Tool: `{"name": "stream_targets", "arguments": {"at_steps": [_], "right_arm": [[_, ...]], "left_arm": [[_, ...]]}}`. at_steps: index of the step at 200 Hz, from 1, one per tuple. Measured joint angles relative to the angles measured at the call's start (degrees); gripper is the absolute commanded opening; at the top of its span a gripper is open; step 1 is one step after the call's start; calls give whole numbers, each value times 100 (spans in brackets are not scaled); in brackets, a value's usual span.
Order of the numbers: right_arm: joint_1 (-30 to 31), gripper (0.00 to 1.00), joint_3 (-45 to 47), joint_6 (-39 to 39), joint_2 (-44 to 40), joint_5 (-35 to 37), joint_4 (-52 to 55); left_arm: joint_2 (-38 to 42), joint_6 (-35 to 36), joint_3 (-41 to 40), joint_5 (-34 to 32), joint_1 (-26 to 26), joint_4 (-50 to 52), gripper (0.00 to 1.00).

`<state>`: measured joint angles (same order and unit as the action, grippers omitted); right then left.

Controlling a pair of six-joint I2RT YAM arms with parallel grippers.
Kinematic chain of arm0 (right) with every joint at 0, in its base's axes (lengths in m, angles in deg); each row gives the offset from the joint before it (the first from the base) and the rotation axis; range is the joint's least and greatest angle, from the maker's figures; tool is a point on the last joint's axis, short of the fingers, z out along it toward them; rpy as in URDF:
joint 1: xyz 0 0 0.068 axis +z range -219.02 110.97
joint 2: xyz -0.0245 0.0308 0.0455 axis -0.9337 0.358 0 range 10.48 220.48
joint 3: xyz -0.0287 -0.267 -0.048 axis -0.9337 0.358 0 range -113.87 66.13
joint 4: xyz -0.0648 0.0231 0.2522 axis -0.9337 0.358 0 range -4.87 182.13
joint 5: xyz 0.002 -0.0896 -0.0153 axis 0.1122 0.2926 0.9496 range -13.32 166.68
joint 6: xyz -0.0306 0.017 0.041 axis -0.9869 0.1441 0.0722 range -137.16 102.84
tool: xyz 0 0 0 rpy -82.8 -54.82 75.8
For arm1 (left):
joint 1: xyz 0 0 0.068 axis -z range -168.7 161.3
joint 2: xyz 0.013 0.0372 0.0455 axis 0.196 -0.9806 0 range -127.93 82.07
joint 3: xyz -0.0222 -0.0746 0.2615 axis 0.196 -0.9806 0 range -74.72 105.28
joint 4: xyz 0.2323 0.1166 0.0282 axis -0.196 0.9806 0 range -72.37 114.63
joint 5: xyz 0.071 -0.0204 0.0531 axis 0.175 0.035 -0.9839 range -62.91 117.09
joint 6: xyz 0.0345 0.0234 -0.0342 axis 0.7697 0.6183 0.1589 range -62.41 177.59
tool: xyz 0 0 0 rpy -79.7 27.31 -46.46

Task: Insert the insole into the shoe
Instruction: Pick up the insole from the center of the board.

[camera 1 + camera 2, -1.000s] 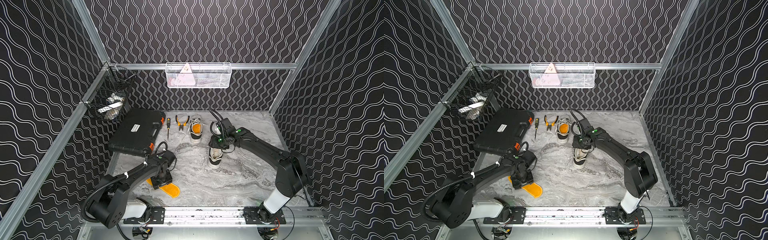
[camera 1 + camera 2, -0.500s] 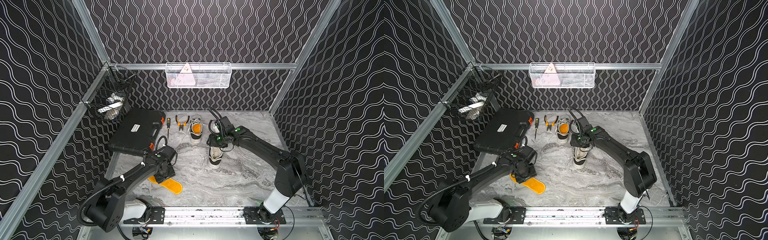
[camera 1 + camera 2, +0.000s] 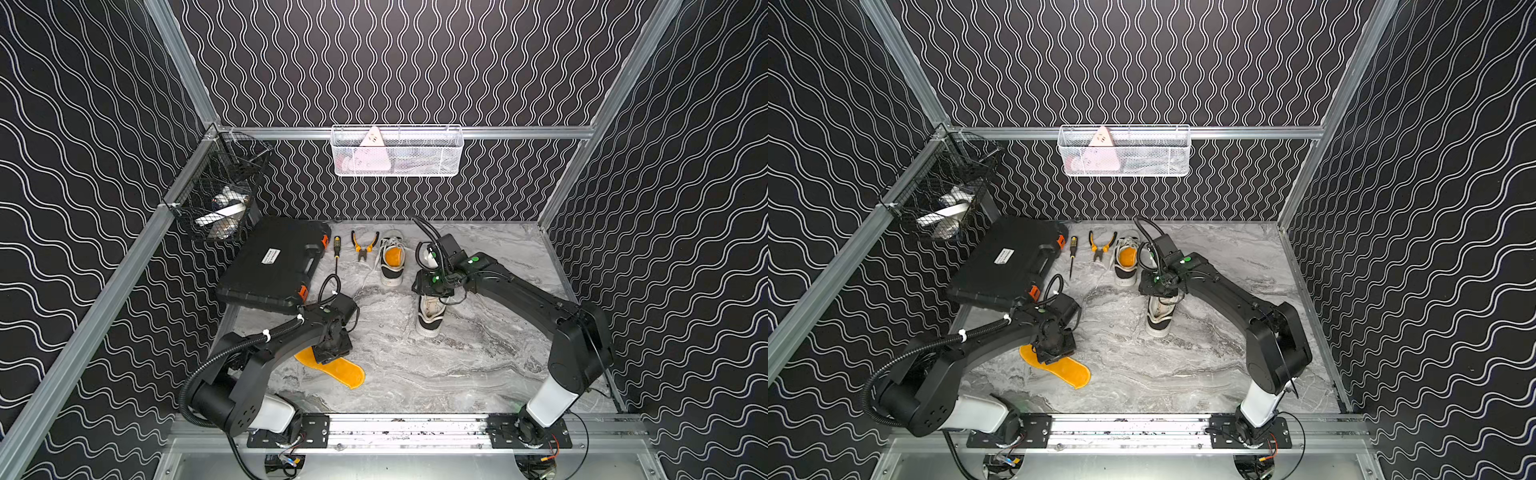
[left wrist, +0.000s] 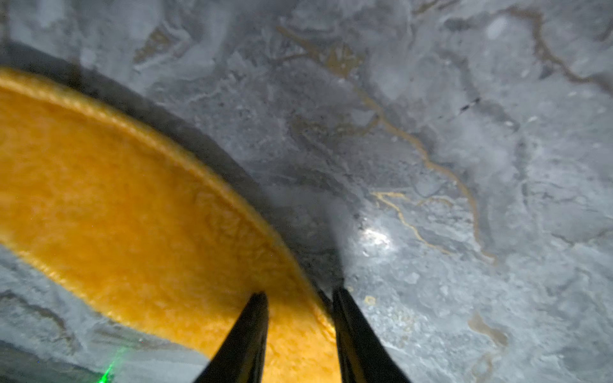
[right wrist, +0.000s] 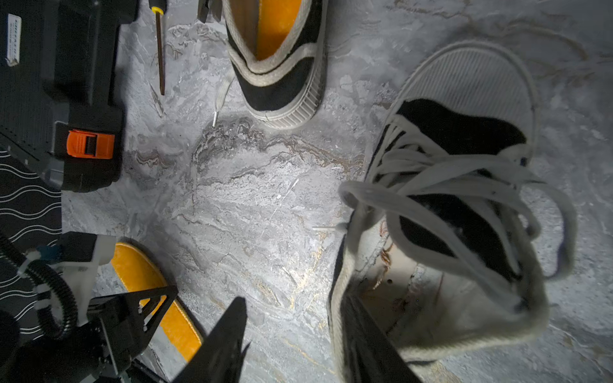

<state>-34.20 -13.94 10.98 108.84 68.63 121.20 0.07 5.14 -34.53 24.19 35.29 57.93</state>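
The orange insole (image 3: 343, 371) (image 3: 1069, 372) lies flat on the marble table near the front left. My left gripper (image 3: 330, 356) (image 4: 300, 295) points down at the middle of its long side. It is open, and its jaws straddle the insole's (image 4: 116, 199) edge, one finger on the orange, one beside it. The black-and-white shoe (image 3: 430, 320) (image 5: 464, 149) stands mid-table with its laces loose. My right gripper (image 3: 432, 291) (image 5: 295, 301) is open at the left side of the shoe's opening, with one finger inside the shoe's collar and the other outside over bare table.
A second shoe (image 3: 392, 262) with an orange insole in it stands further back. Pliers (image 3: 365, 245), a screwdriver (image 3: 336, 249) and a black tool case (image 3: 274, 266) lie at the back left. A white basket (image 3: 397, 151) and a black basket (image 3: 220, 195) hang on the walls.
My left arm swung over the insole and came down on its edge, and the insole shifted a little. The right arm stayed at the side of the shoe's opening.
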Motion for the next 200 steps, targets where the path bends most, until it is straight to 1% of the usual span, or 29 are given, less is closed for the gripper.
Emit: {"name": "stream_targets", "arguments": {"at_steps": [22,48,59,78,96,121,159,176,200], "right_arm": [[4,51,-39,-55,-2,0,50],[2,52,-258,-192,-2,11,103],[2,52,-361,-251,-2,50,129],[-2,52,-487,-369,0,94,173],[-24,52,-522,-470,4,-68,184],[-116,52,-540,-435,129,-767,116],[-118,54,-564,247,376,-1827,-267],[-111,54,-431,619,374,-2105,-527],[-114,54,-234,1051,382,-2269,-743]], "left_arm": [[105,15,-168,-13,46,-101,25],[107,166,-199,-122,243,-96,11],[31,216,-107,-109,323,-39,5],[-116,498,184,144,485,9,0],[-90,776,538,529,680,26,0],[170,1357,1078,833,890,-267,0],[505,2065,1403,1257,931,-721,0],[529,2258,1513,1499,938,-986,0],[549,2400,1569,1775,938,-1346,0]]}}
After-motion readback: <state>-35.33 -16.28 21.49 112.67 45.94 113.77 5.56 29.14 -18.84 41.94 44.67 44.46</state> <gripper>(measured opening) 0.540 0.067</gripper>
